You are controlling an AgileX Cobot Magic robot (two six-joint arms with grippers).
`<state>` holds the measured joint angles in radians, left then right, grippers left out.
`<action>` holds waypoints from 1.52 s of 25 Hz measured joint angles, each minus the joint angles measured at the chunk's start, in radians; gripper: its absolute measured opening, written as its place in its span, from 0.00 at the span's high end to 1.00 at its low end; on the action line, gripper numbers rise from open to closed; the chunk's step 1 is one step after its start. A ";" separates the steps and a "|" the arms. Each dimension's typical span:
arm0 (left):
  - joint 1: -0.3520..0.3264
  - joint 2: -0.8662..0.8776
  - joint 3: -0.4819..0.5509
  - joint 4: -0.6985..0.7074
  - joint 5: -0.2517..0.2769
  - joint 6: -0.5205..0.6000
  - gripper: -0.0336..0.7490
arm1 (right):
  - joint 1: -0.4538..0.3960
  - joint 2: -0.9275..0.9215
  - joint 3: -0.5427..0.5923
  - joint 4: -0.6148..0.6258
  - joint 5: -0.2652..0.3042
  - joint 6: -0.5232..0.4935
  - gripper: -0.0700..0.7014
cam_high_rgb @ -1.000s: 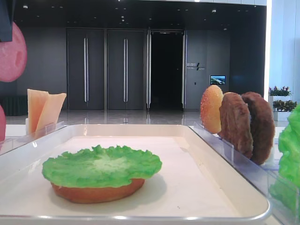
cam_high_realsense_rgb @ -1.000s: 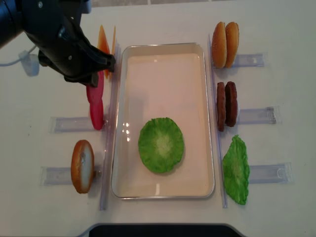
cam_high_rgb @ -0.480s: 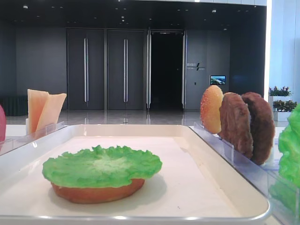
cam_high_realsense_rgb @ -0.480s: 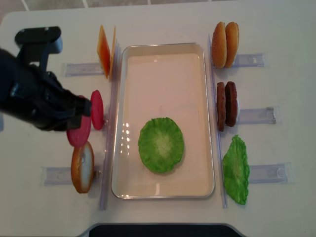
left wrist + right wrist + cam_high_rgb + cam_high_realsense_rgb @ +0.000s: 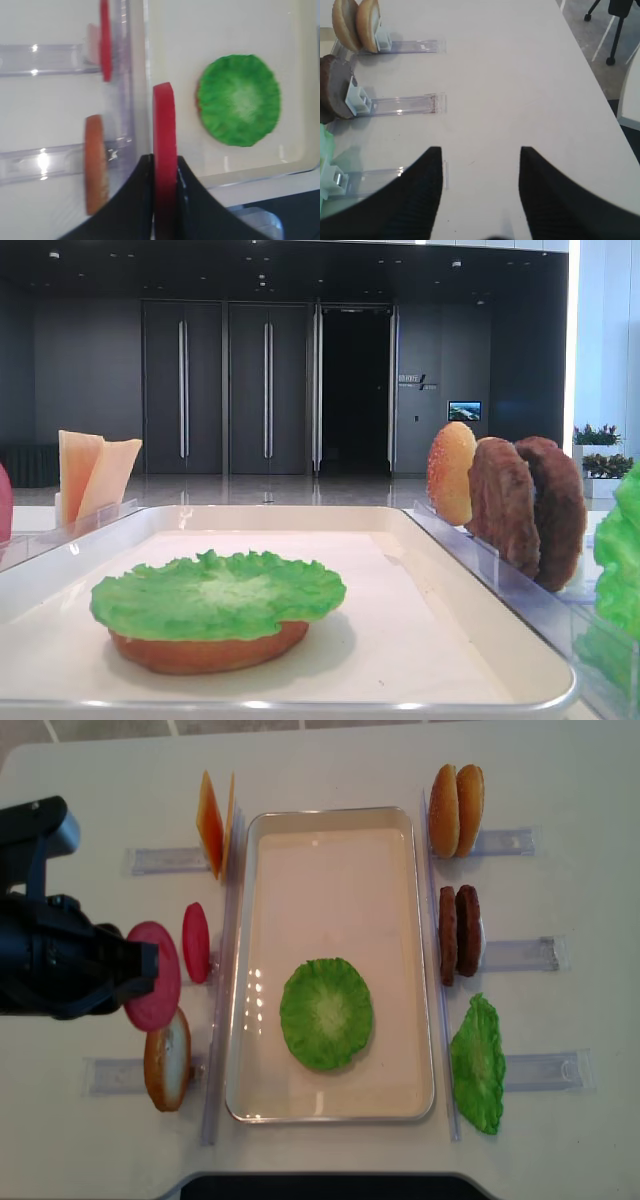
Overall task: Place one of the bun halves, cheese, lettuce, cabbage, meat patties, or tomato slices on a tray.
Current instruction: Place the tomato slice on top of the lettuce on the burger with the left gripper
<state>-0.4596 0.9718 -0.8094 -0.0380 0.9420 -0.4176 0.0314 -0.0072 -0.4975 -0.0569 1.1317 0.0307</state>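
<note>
The tray [image 5: 330, 820] sits mid-tabletop [image 5: 330, 760]. In its near half a lettuce [image 5: 326, 1013] lies on a bun half [image 5: 208, 651]. To its left stand the cheese [image 5: 215, 822], a tomato slice [image 5: 196, 942] and another bun half [image 5: 166, 1058]; my left tool [image 5: 140, 975] holds a second tomato slice [image 5: 154, 976] beside them. To its right stand two bun halves [image 5: 456, 810], meat patties [image 5: 459, 933] and another lettuce [image 5: 478, 1065].

Red tomato slice [image 5: 152, 975] held left of tray [image 5: 330, 1110]; lettuce [image 5: 326, 1013] inside.

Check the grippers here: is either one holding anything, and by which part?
The left gripper holds a flat round red tomato slice edge-on, jaws pinching its lower faces. The right gripper is open, holding nothing.
</note>
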 joint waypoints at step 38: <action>0.253 0.458 0.379 -1.647 0.008 1.553 0.90 | 0.000 0.000 0.000 0.000 0.000 0.000 0.44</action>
<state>-0.2064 1.4301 -0.4305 -1.6845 0.9499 1.1357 0.0314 -0.0072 -0.4975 -0.0569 1.1317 0.0307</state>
